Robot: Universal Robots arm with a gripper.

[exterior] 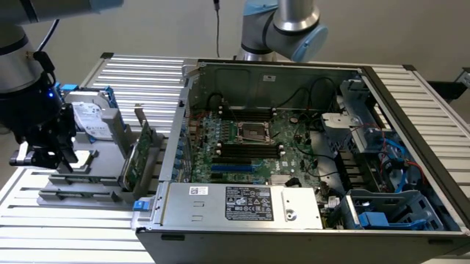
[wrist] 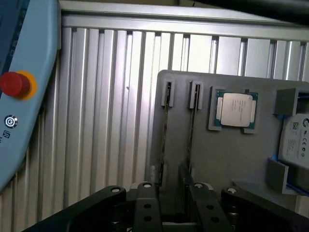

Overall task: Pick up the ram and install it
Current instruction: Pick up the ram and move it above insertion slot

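Slatted aluminium worktop (wrist: 106, 121) carries a grey holder (wrist: 231, 162). Nearest, the pincer (wrist: 171, 191) hangs partly open, gripping nothing, over one end of the ram (wrist: 191, 135). A second stick (wrist: 165, 135) stands just beside it, so closing off-centre could catch both, or tilt one and jam it. The ram stands on edge in its slot, its long axis running away from the pincer, parallel to the slats. Farther off sits a processor (wrist: 235, 110).

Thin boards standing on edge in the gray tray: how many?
3 thin boards: a larger green one, and two side by side, one by the tray's edge, the other nearer the silver chip. More could be hidden.
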